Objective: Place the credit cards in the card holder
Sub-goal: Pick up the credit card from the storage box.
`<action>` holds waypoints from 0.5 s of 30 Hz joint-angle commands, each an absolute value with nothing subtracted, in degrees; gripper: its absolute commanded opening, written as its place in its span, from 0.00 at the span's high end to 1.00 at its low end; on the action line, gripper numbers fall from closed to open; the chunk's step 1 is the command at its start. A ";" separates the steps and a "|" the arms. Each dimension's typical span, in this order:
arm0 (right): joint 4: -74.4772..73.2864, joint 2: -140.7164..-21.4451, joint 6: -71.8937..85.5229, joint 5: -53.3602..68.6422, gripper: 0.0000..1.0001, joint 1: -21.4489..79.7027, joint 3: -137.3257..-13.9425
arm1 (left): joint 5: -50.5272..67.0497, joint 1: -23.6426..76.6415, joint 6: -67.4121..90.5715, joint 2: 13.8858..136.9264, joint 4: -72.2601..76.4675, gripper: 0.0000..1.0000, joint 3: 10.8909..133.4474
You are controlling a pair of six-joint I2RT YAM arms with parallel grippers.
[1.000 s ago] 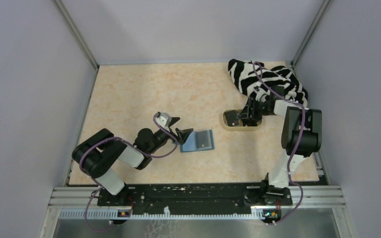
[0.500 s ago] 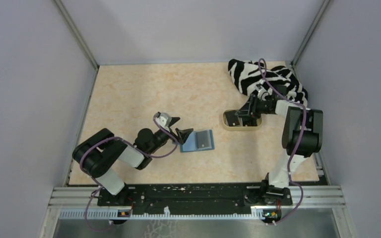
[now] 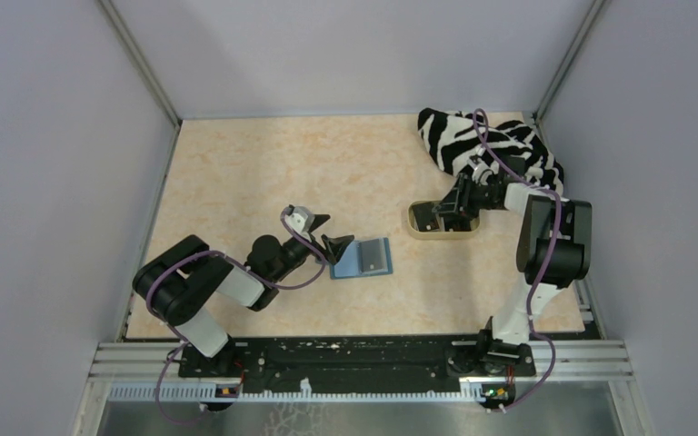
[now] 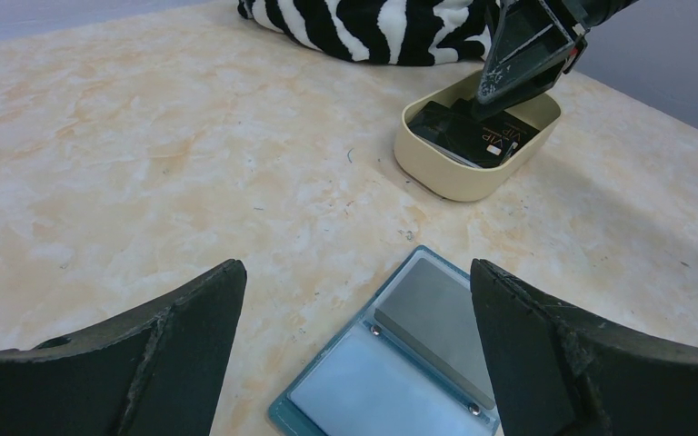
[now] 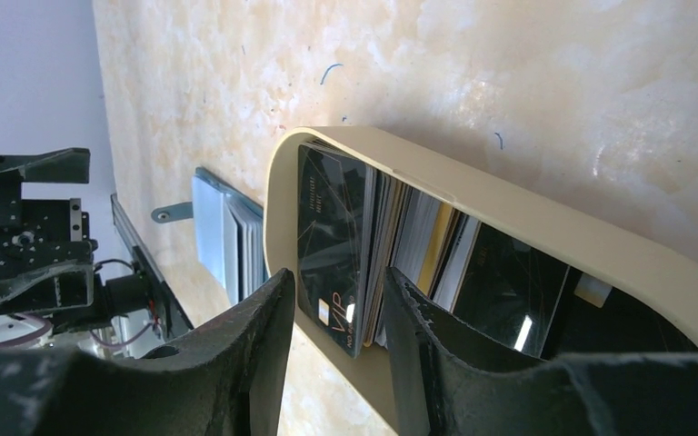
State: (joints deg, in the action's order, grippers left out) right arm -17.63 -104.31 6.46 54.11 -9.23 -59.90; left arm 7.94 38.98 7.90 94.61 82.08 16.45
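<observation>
The teal card holder (image 3: 363, 258) lies open and flat on the table, also showing in the left wrist view (image 4: 409, 363). My left gripper (image 3: 329, 233) is open and empty just left of it, its jaws wide apart. The credit cards (image 5: 332, 236), mostly black with one gold edge, sit stacked in the tan oval tray (image 3: 416, 222). My right gripper (image 3: 448, 211) reaches into the tray. Its jaws are narrowly open astride the black VIP card and a few behind it (image 5: 336, 282). I cannot see the jaws touching them.
A zebra-striped cloth (image 3: 473, 141) is bunched at the back right, just behind the tray and the right arm. Grey walls enclose the table on three sides. The tray (image 4: 445, 177) stands to the right of and beyond the card holder.
My right wrist has hardly moved over the tray. The left arm and card holder have not moved.
</observation>
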 commanded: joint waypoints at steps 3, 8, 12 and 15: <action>-18.21 -102.92 5.06 50.96 0.57 -9.76 -60.64 | 7.91 38.84 8.55 95.18 85.69 0.01 16.04; -17.59 -104.28 5.89 52.41 0.52 -9.52 -60.33 | 7.91 38.83 8.53 95.23 85.69 0.01 16.08; -17.78 -105.36 5.93 53.93 0.51 -8.61 -60.69 | 7.90 38.84 8.53 95.19 85.69 0.01 16.13; -17.91 -106.01 6.17 54.65 0.51 -7.90 -60.81 | 7.85 38.83 8.55 95.21 85.69 0.01 16.08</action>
